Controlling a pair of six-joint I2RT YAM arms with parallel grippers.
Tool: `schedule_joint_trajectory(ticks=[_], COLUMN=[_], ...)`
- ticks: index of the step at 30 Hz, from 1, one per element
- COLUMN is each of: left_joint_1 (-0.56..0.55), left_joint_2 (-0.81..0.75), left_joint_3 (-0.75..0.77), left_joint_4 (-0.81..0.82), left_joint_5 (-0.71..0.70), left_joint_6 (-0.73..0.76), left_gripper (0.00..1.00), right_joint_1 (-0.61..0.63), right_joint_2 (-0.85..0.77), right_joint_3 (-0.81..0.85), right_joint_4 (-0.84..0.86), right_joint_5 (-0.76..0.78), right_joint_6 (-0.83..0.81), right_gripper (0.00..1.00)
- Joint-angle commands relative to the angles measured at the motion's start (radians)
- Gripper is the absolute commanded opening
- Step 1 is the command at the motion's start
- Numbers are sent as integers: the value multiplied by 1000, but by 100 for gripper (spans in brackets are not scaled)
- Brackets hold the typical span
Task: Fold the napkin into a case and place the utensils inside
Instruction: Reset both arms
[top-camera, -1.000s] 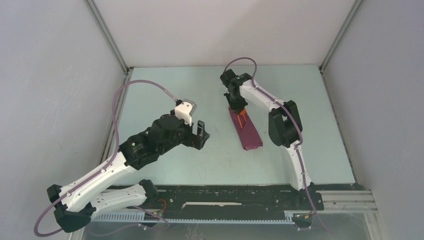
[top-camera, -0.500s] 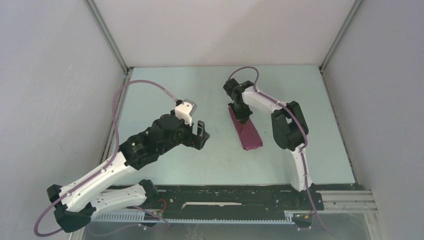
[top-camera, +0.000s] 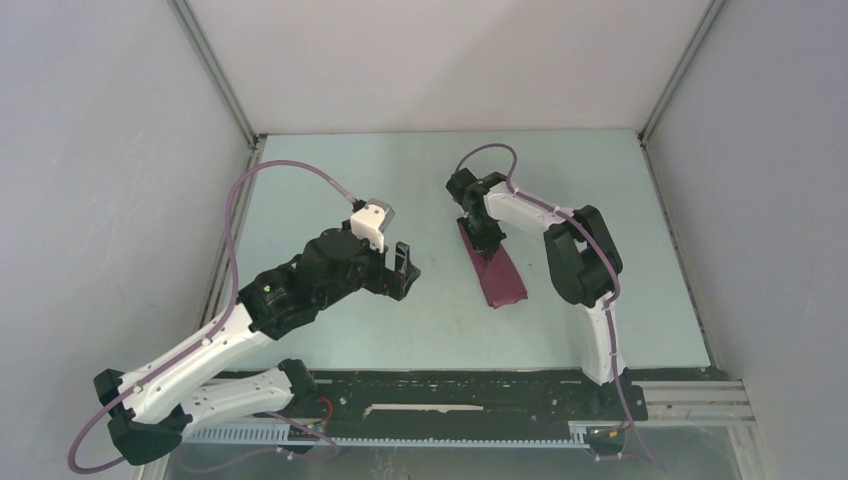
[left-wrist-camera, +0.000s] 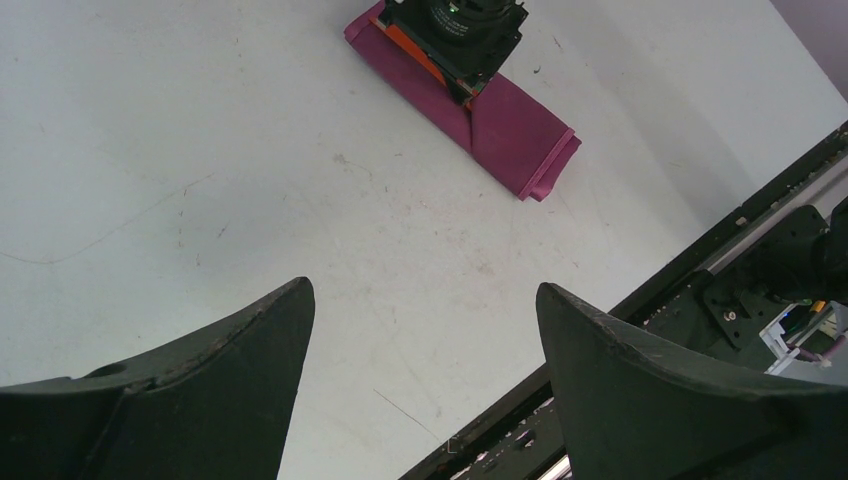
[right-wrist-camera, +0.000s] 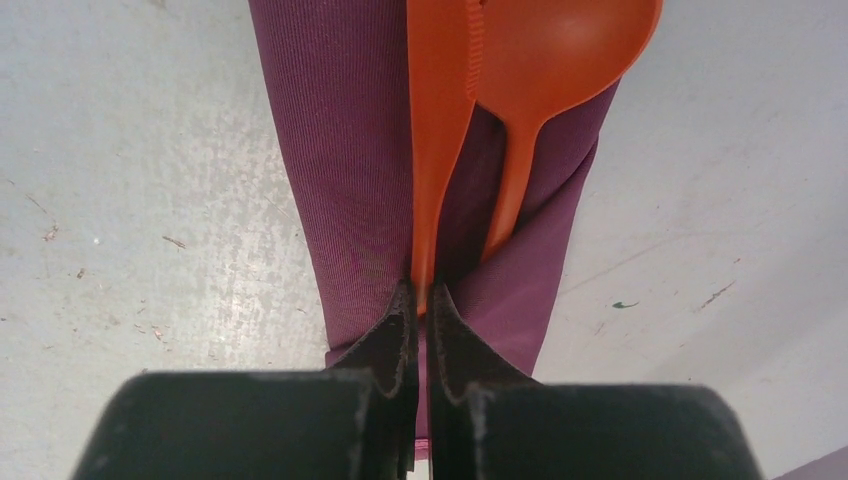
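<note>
Beyond the wide-spread dark left gripper (left-wrist-camera: 422, 300), a narrow folded maroon cloth case (left-wrist-camera: 515, 130) is seen under the black right gripper (left-wrist-camera: 465, 90).

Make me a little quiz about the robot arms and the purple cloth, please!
1. True or false: the left gripper is open.
2. What does the right gripper pinch? A a cup; B the slim orange utensil; C a sponge.
3. Counting the spoon, how many orange utensils lie on the maroon case?
Key: 1 true; 2 B; 3 two.
</note>
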Motion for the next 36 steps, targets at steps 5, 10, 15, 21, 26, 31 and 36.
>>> schedule_joint_trajectory(ticks=[5, 10, 15, 21, 26, 31, 36], left_joint_1=[4, 4, 4, 3, 15, 77, 201], left_joint_2=[-9, -8, -8, -3, 5, 20, 13], left_joint_3=[3, 5, 3, 4, 9, 15, -16], left_joint_4=[16, 15, 16, 15, 7, 1, 56], left_joint_5=[1, 4, 4, 3, -4, 16, 98], left_joint_6=[5, 5, 5, 6, 6, -1, -24], left_gripper=[89, 89, 89, 89, 89, 87, 87], right_joint_1=[18, 20, 21, 27, 37, 64, 115], right_joint_2=[-50, -55, -62, -84, -145, -289, -526], right_joint_3=[-19, -36, -48, -37, -3, 24, -9], right_joint_4=[25, 33, 37, 34, -2, -36, -30], right_joint_5=[-7, -12, -15, -19, -17, -28, -38], right_joint_6=[24, 25, 27, 38, 62, 85, 80], right_gripper=[0, 0, 0, 14, 39, 49, 100])
